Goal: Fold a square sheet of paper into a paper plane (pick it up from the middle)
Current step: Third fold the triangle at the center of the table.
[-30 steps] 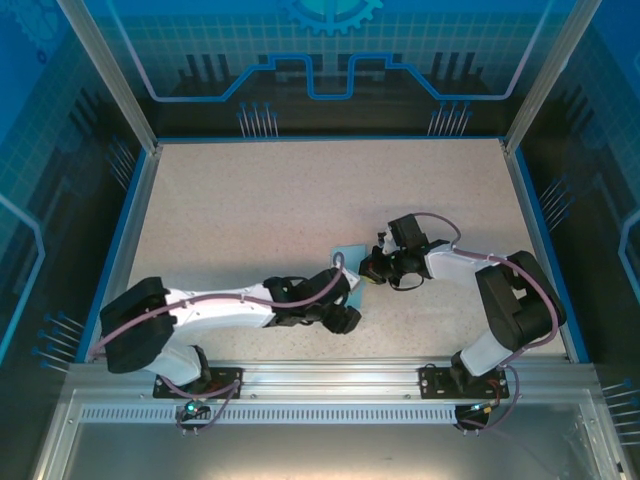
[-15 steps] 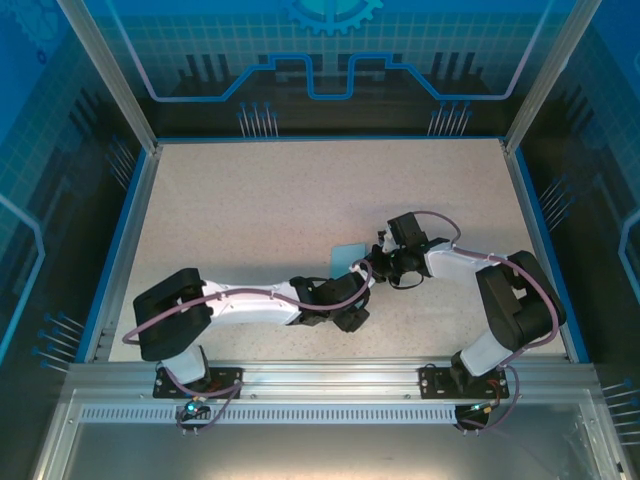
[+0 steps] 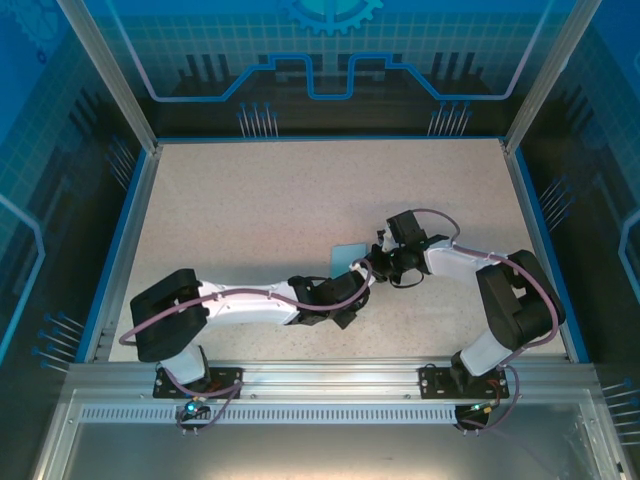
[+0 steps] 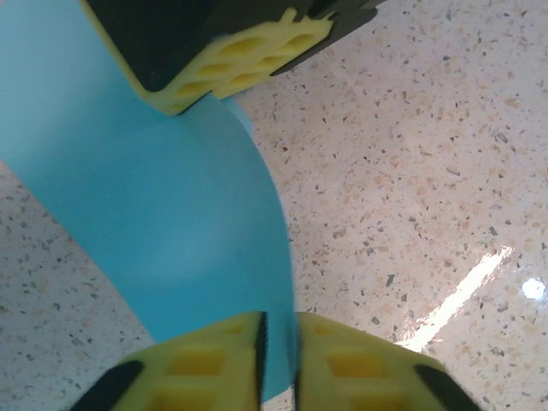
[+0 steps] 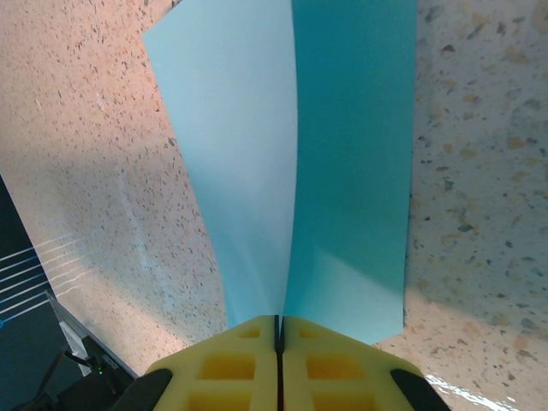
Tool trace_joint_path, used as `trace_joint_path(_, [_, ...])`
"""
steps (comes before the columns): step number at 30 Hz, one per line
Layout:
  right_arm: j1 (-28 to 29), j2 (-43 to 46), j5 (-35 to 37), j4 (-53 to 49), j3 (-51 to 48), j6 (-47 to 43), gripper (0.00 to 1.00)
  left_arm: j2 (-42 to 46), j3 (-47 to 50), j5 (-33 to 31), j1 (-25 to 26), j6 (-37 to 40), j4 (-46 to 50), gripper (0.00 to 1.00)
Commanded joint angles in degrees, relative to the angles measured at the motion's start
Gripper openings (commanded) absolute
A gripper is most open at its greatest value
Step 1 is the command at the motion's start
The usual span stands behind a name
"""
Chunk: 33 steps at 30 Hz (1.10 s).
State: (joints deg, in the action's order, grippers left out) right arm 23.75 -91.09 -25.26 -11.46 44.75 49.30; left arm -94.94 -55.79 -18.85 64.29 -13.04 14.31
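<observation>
The left gripper (image 4: 276,347) is closing on the square sheet of paper (image 5: 347,171) and the right gripper pinches it tight, holding it up to fold.

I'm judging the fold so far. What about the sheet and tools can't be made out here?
Top view: sheet tiny, partly under left arm and right arm; creases unreadable.
Left wrist view: bottom edge crops left tool; whether it pinches the sheet is unclear.
Right wrist view: top edge crops the sheet's far end; shut right tool hides the gripped edge.
</observation>
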Motion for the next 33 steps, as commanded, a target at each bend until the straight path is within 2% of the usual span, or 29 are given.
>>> trace_joint_path(1, [1.0, 0.0, 0.7, -2.8, 1.6, -1.9, 0.08, 1.6, -0.8, -1.4, 0.1, 0.6, 0.8, 0.10])
trace_joint_path(4, [1.0, 0.3, 1.0, -3.8, 2.1, -2.8, 0.09, 1.7, -1.4, -0.7, -0.3, 0.9, 1.2, 0.04])
trace_joint_path(5, [0.9, 0.5, 1.2, -4.2, 2.2, -3.1, 0.11, 1.7, -1.5, -0.3, -0.6, 1.1, 1.3, 0.00])
trace_joint_path(7, [0.9, 1.0, 1.4, -4.9, 2.4, -3.9, 0.17, 1.6, -1.4, 0.9, -1.3, 1.4, 1.2, 0.00])
trace_joint_path(11, [0.4, 4.0, 3.7, -8.3, 2.8, -6.6, 0.29, 2.1, -0.4, 7.6, -4.1, 1.4, 0.0, 0.00])
trace_joint_path(16, [-1.1, 9.3, 6.4, -10.2, 2.8, -9.6, 0.35, 3.5, 1.5, 16.5, -8.0, 0.9, -2.5, 0.00])
trace_joint_path(19, [-0.8, 9.3, 2.9, -8.2, 3.8, -10.6, 0.27, 3.8, 1.6, 18.7, -9.2, 0.9, -2.8, 0.00])
trace_joint_path(23, [0.1, 3.8, 1.7, -8.7, 8.3, -12.1, 0.13, 3.4, 1.4, 20.3, -10.3, 1.0, -2.5, 0.00])
trace_joint_path(26, [0.3, -1.6, 0.5, -9.2, 12.0, -14.1, 0.09, 3.0, 1.0, 21.2, -10.8, 1.2, -2.2, 0.00])
trace_joint_path(33, [0.7, -12.6, 2.8, -16.7, 20.5, -21.8, 0.07, 1.6, 0.1, 22.8, -11.8, 1.6, -1.4, 0.00])
